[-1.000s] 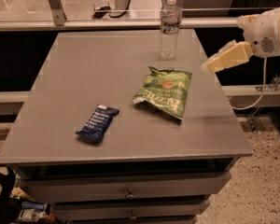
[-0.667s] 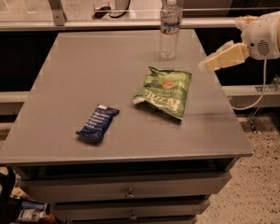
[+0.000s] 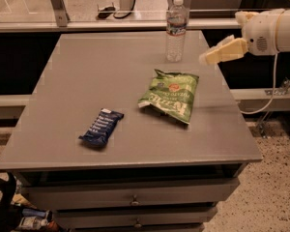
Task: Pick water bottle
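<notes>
Colours across my flat grey worktop [image 3: 87, 81]

My pale-yellow hand [image 3: 209, 58], on a white arm, sits at 2 o'clock. The water bottle [image 3: 176, 30] at 12 is clear, with a white cap and a white label with a darker band. The chip bag [image 3: 170, 95] at centre is green with white lettering, and the snack bar [image 3: 101, 126] at 8 is dark blue with pale print.

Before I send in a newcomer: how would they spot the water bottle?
On the grey table, look to the far edge, right of centre: the water bottle stands upright there, the gripper hovering to its right. It alone is clear and standing; the green chip bag and blue snack bar lie flat.
</notes>
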`<move>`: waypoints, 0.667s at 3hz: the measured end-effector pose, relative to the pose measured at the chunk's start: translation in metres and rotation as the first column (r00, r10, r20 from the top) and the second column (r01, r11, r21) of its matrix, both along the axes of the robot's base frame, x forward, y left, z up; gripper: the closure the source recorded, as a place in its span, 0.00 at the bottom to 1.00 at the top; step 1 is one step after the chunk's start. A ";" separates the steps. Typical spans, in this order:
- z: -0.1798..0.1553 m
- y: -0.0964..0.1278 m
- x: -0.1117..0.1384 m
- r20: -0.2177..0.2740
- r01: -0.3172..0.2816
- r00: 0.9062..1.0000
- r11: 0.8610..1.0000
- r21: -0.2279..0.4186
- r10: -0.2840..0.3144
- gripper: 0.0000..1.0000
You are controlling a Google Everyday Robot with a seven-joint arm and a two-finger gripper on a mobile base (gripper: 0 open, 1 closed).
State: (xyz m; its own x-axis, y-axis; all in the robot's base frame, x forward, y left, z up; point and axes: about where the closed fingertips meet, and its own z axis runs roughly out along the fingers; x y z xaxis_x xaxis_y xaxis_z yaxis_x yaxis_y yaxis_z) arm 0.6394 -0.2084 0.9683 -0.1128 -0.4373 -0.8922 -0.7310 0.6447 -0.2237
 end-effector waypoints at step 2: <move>-0.004 0.010 0.074 0.092 -0.056 0.995 0.991 0.124 0.045 0.00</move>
